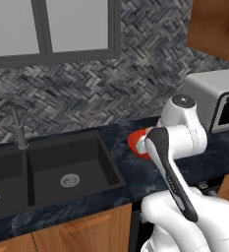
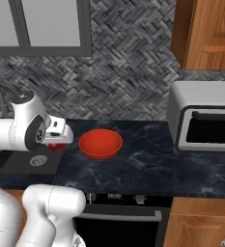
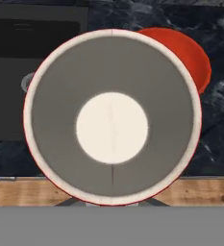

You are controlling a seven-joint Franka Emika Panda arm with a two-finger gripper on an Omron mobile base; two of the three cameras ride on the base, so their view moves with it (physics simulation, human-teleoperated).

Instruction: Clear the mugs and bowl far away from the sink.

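Mug [image 3: 112,117], red outside and white inside, is seen from straight above, its mouth close under the hand camera and held in the clenched gripper [image 2: 56,144], apparently by its handle. It hangs over the counter's [image 2: 147,169] edge just right of the sink [image 1: 62,172], with the red bowl [image 2: 100,143] just beyond. For a good carry, the mug is best kept level and taken well past the bowl, toward the toaster oven [image 2: 203,116], before release.
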